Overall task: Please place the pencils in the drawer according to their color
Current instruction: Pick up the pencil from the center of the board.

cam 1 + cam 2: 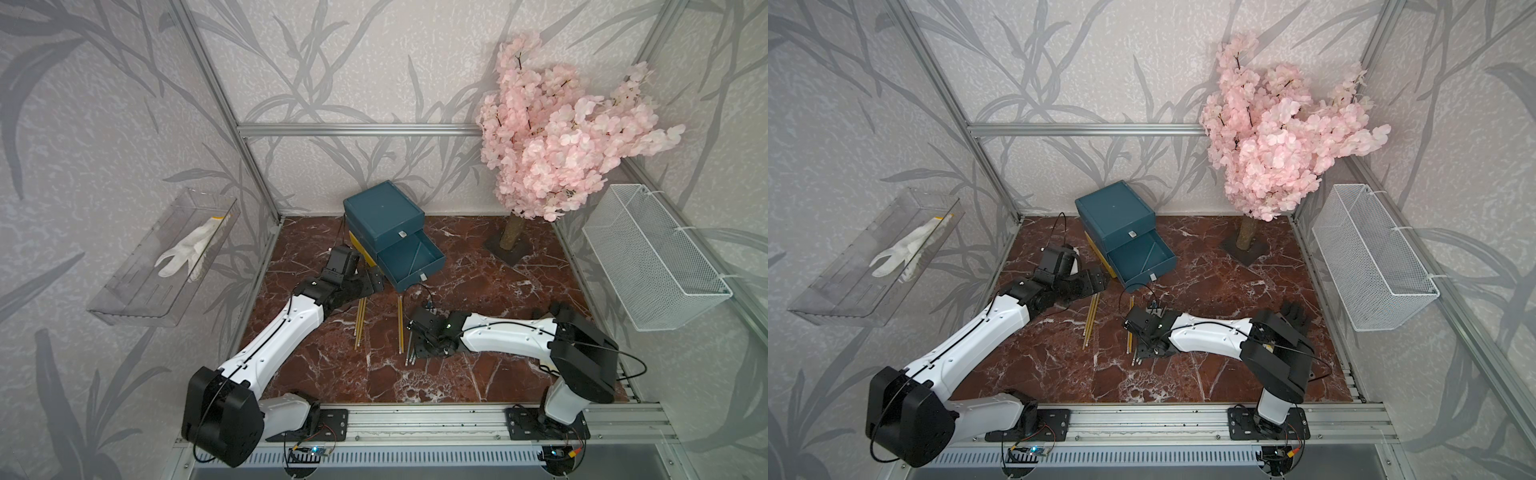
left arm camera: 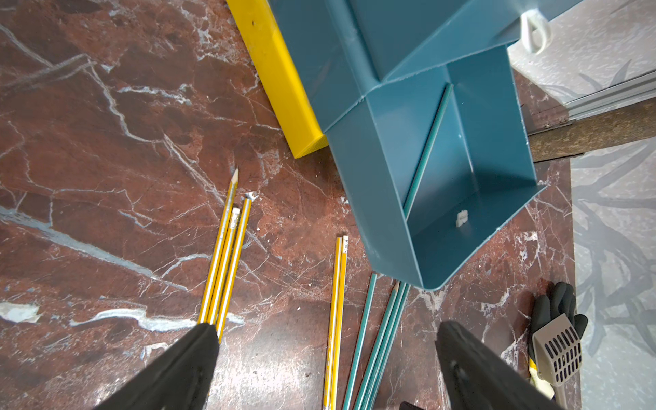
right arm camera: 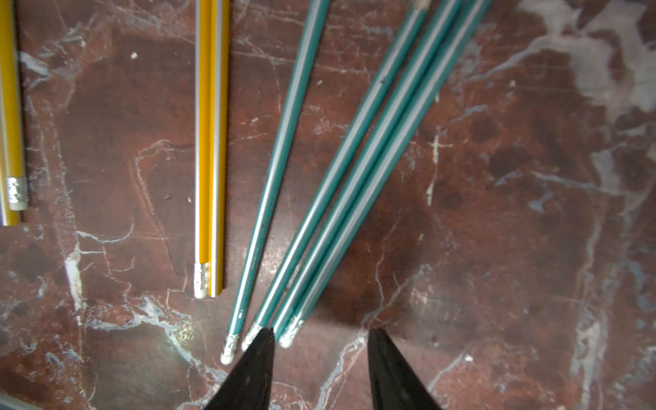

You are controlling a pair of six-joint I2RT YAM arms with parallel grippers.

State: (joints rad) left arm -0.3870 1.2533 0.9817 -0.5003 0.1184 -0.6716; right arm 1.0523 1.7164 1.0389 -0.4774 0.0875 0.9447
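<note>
Robotics laboratory test cell: aluminium profile frame (image 1: 357,129), wallpapered panels (image 1: 104,124), marble-pattern table (image 1: 478,374); left arm (image 1: 274,340) and right arm (image 1: 507,334) mount on the front-edge rail (image 1: 424,419).

Walls are pale wallpaper (image 1: 374,62) with a grey leafy print, held in an aluminium frame (image 1: 357,129). The surface (image 1: 374,374) is reddish-brown marble with white veins, kinda glossy under soft light. Pink blossom tree (image 1: 557,137) in the back corner, white wire mesh basket (image 1: 648,257) on one side wall, clear tray (image 1: 137,286) holding a white glove (image 1: 187,249) on the opposite one.
</note>
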